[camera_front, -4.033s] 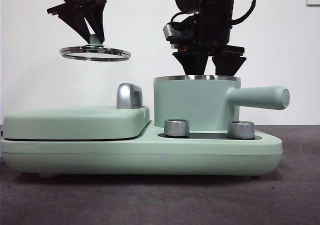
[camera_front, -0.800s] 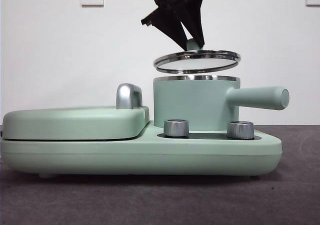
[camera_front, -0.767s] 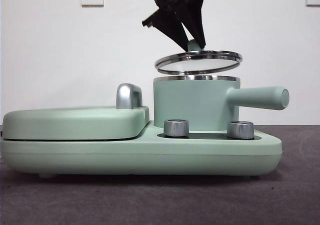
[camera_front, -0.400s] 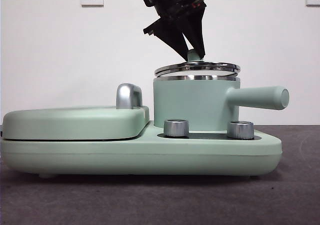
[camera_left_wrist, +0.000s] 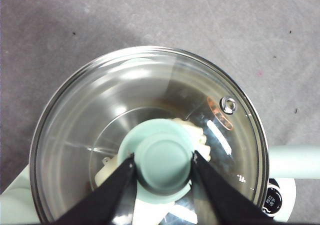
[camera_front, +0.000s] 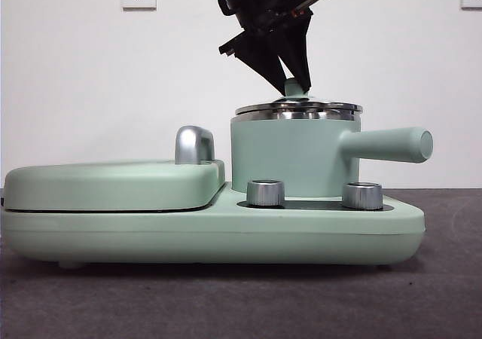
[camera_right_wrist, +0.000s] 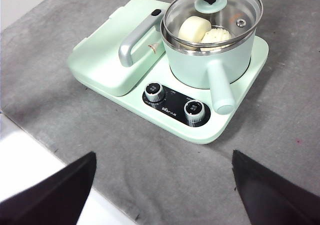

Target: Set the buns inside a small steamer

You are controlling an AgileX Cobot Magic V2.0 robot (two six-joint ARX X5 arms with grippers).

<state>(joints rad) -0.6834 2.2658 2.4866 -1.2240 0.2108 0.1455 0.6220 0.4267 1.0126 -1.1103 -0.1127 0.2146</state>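
Front view: the left gripper is seen coming down from above, its black jaws closed on the green knob of the glass lid, which sits level on the steel rim of the mint-green small steamer. What lies inside the pot is hidden from this low angle by its wall; only the straight side handle, two steel dials and the closed griddle with its chrome handle are shown.

From the left wrist view, the knob is seen clamped between the two jaws, and pale buns are glimpsed through the glass, partly blocked by the knob.

From the right wrist view, the contents are shown most plainly: a smooth cream roll and a ridged white bun lie side by side, touching, inside the steamer under the lid. The right gripper is held well apart from the appliance, above the grey table, its jaws spread wide and holding nothing.
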